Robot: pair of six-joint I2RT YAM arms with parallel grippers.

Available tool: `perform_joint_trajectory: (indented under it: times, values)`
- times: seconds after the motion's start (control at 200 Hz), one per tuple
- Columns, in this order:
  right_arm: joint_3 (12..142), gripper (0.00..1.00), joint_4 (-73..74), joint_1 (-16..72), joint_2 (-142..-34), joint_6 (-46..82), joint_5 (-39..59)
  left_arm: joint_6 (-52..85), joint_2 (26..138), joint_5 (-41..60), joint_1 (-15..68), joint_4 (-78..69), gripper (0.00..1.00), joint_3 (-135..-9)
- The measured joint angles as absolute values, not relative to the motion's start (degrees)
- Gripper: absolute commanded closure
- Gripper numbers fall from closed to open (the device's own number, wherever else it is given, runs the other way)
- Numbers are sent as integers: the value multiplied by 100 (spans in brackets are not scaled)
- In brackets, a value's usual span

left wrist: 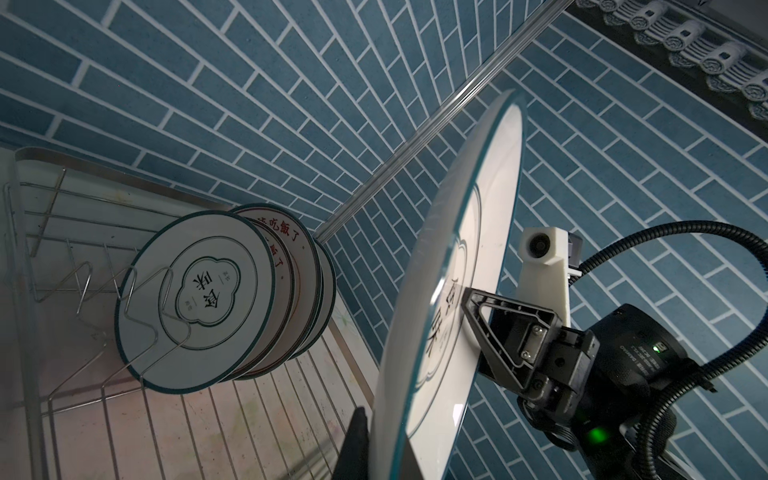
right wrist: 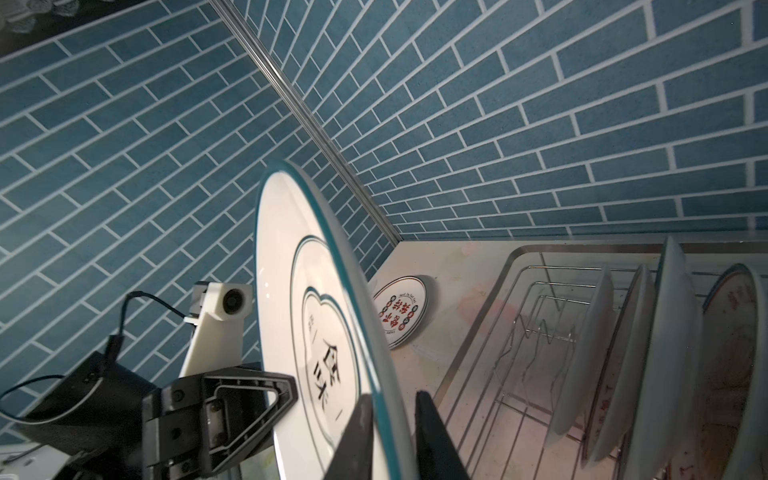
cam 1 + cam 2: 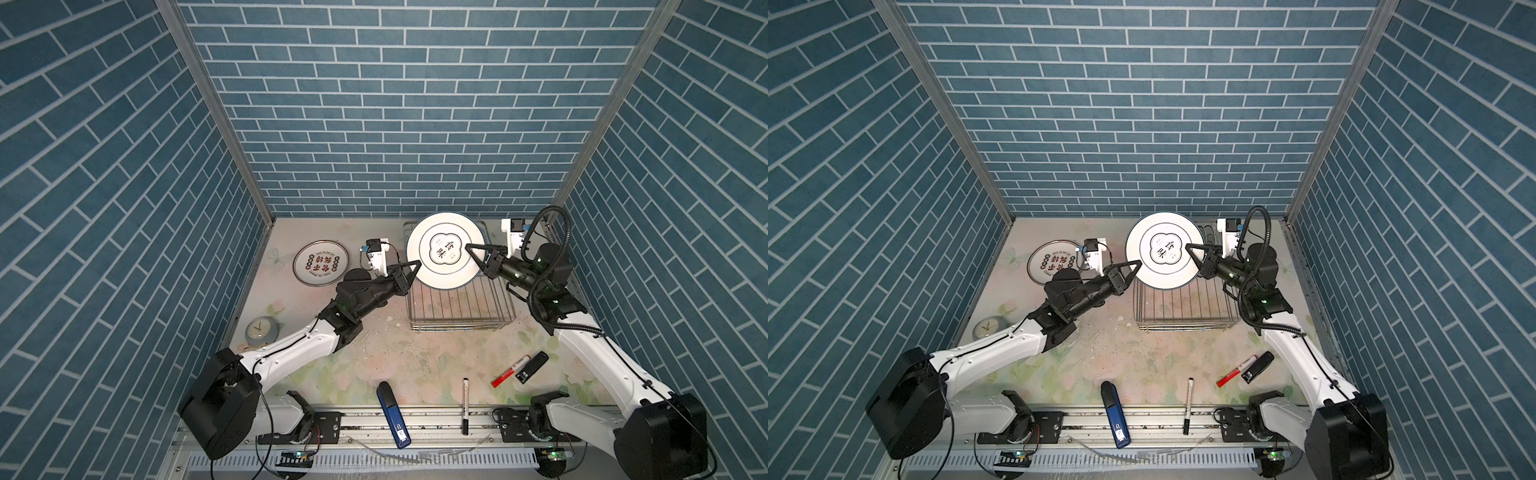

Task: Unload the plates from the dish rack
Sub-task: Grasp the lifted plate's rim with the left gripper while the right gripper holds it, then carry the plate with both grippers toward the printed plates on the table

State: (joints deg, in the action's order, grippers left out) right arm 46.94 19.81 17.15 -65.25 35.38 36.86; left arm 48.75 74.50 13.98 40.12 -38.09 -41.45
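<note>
Right wrist view: my right gripper (image 2: 392,397) straddles the rim of the plate (image 2: 291,270) with its jaws apart. A sliver of table (image 2: 457,286) shows between the rear finger and the rim, so I judge it is not gripping. In a top view my left gripper (image 3: 415,266) is clamped on the opposite, left rim. The plate hangs on edge above the far end of the rack (image 3: 457,326), printed face toward the front, spanning straight from one gripper to the other. That line is what matters: the plate lies to the right of my left gripper and to the left of my right one. So the right should back out rightward, along the plate's own plane, before the left swings it toward the flat plate (image 3: 321,264), well to the left. More plates (image 1: 195,291) stand in the rack.
</note>
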Motion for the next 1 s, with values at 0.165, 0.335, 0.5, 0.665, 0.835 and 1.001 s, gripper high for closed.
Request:
perform_joint_trajectory:
  times: [0.165,0.335,0.5,0.665,0.835,1.001]
  values:
    - [4696,27,1828,1715,-6589,3459,3603,4840,7461,1299,4016,-3511,100,-4145]
    - [4709,1,1649,1715,-6567,3402,3339,4842,7461,1225,4014,-3409,100,-4145]
    - [4709,1,1409,1715,-6394,3356,2989,4838,7432,1079,3975,-3273,100,-4125]
    - [4709,1,1413,1811,-5994,3175,2674,4849,7218,937,3793,-3109,100,-3992]
    - [4797,1,1173,2493,-5894,2604,2263,4866,6845,755,3634,-3002,100,-3732]
    - [5183,1,764,3413,-6121,1887,1691,4842,6493,534,3594,-2805,100,-3581]
